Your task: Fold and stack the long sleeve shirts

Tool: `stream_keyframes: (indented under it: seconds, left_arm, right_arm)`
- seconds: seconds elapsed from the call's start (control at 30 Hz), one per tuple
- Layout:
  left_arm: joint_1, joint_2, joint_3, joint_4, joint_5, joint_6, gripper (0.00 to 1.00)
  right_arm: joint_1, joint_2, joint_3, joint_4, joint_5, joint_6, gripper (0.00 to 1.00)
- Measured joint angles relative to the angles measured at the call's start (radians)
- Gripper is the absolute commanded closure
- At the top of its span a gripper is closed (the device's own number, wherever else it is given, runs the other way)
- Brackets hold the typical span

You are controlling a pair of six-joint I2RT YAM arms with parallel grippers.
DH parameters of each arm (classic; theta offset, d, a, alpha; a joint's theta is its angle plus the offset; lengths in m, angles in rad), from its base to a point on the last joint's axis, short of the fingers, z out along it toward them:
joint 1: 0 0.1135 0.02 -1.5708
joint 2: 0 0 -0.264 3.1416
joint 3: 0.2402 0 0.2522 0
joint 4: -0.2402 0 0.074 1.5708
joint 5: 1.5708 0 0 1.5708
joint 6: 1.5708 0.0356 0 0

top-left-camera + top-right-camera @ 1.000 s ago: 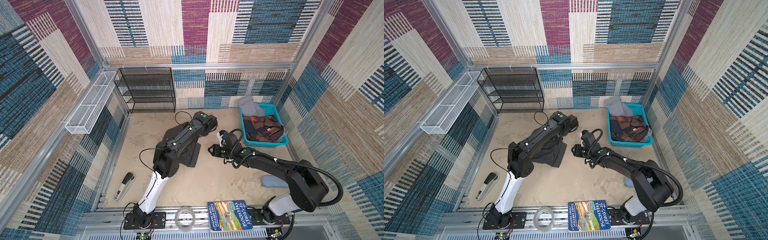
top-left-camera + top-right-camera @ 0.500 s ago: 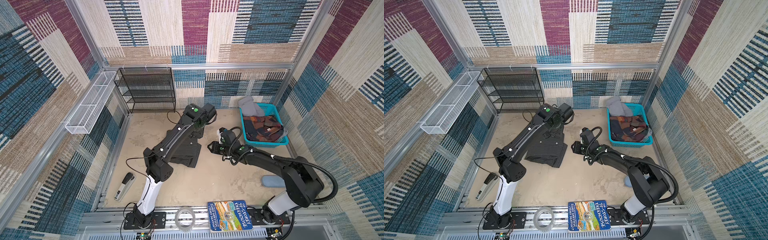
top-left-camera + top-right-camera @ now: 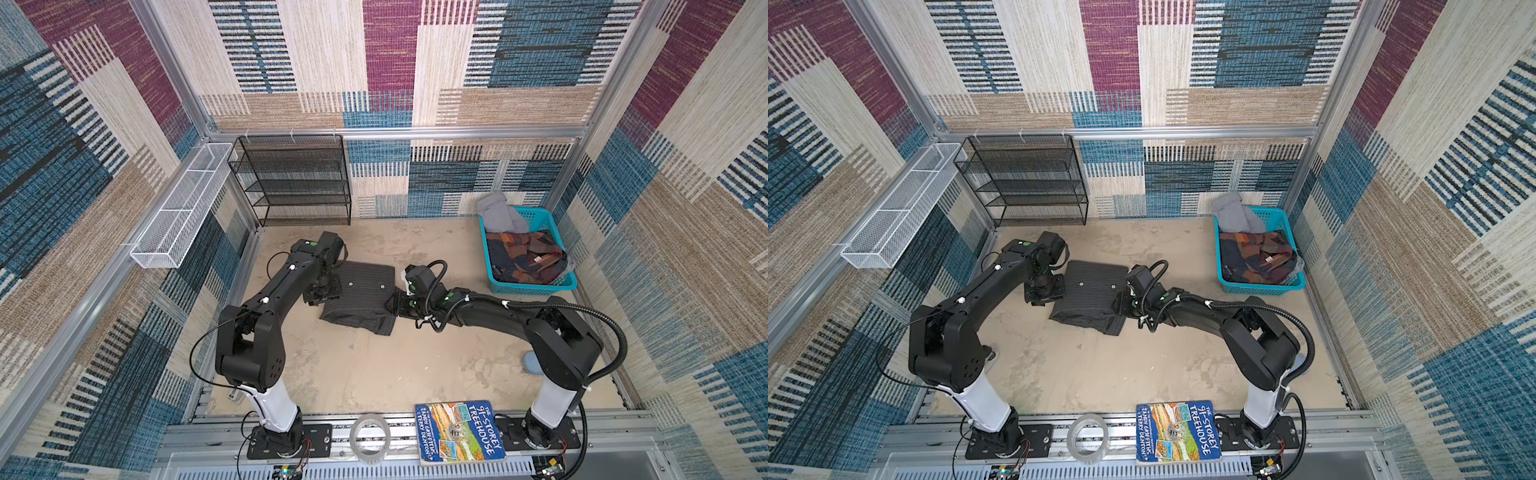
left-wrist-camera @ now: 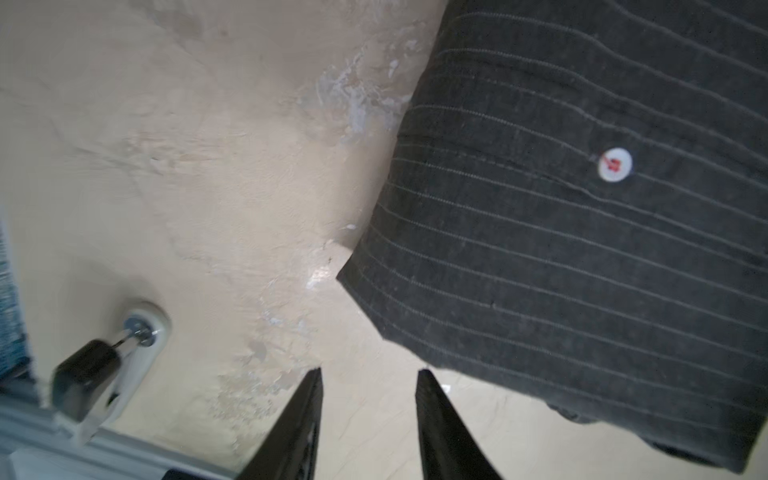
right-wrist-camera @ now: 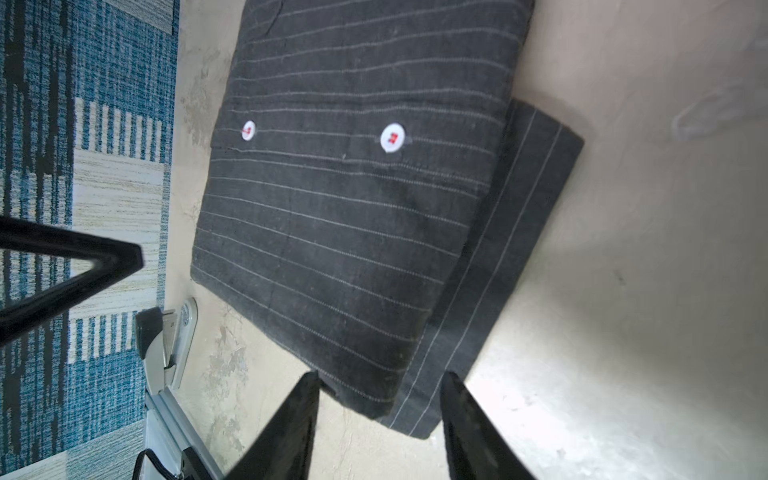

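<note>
A folded charcoal-grey pinstriped cloth shirt (image 3: pixel 360 293) with white buttons is found lying flat on the beige floor (image 3: pixel 374 365) at the centre of both top views. The left gripper (image 4: pixel 368 374) is seen released and empty, just beside the shirt's left edge. The right gripper (image 5: pixel 381 374) is likewise parted at the right edge, gripping nothing. A teal plastic basket (image 3: pixel 528 286) of clothes is noted at the right.

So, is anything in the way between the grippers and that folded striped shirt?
Nothing visible. The left gripper is open over the table beside the shirt; the right gripper is open right at its corner.
</note>
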Motion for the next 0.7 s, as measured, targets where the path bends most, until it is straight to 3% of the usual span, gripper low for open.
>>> stream_keyframes:
  seconds: [0.2, 0.37, 0.5, 0.7]
  left_arm:
    - [0.046, 0.051, -0.113, 0.188, 0.111, -0.001, 0.59]
    - [0.060, 0.058, -0.187, 0.288, 0.149, -0.002, 0.59]
    - [0.068, 0.055, -0.224, 0.343, 0.172, -0.002, 0.59]
    - [0.075, 0.021, -0.251, 0.386, 0.201, -0.013, 0.56]
  right_arm:
    - [0.016, 0.042, 0.019, 0.003, 0.000, 0.051, 0.51]
    - [0.019, 0.066, 0.028, 0.027, 0.000, 0.062, 0.67]
    - [0.023, 0.074, 0.039, 0.052, 0.002, 0.065, 0.88]
    - [0.058, 0.043, 0.048, 0.045, 0.019, 0.065, 0.95]
